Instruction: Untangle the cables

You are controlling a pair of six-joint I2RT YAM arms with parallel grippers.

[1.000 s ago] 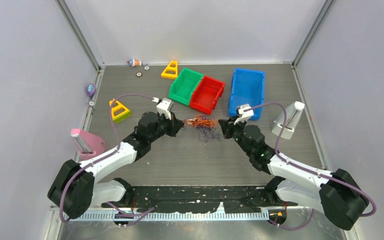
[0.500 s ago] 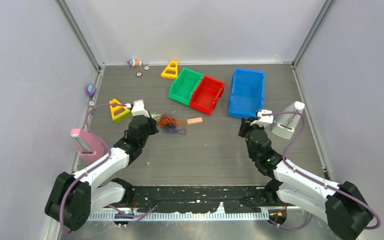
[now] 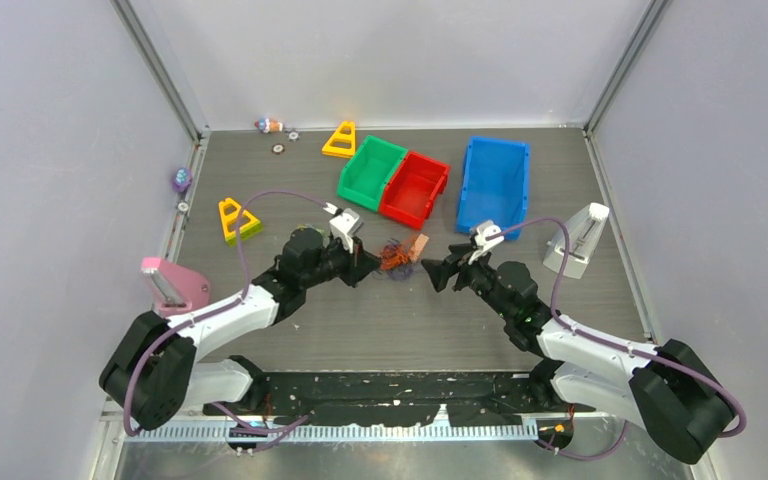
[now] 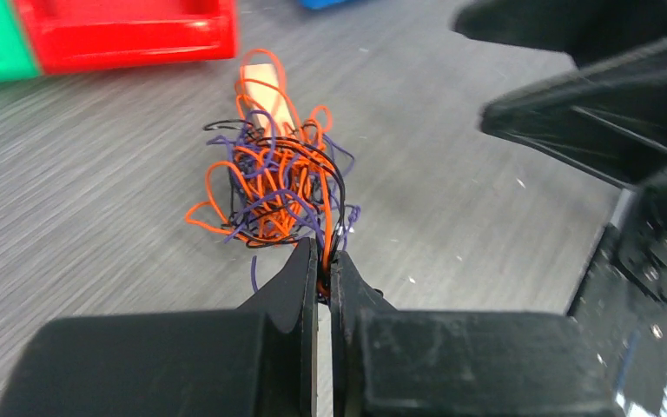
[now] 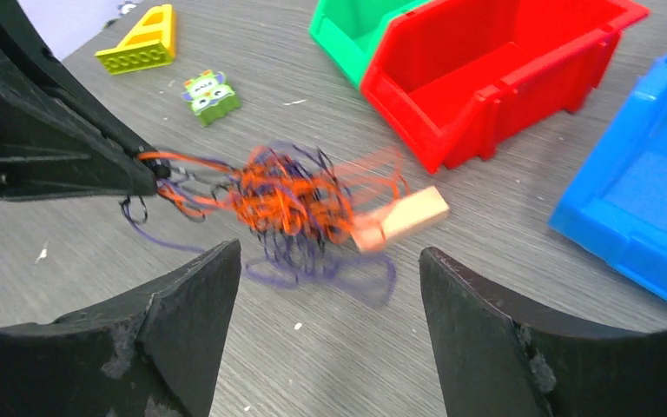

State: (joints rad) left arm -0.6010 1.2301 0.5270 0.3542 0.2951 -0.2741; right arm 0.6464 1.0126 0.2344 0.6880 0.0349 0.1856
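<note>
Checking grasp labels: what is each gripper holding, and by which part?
Left gripper pinches a few strands at the near edge of the cables clump, right at its fingertips. Right gripper is open and holds nothing.

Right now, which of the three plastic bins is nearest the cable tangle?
The red bin, the middle one between the green bin and the blue bin; the cables lie just in front of its near wall.
</note>
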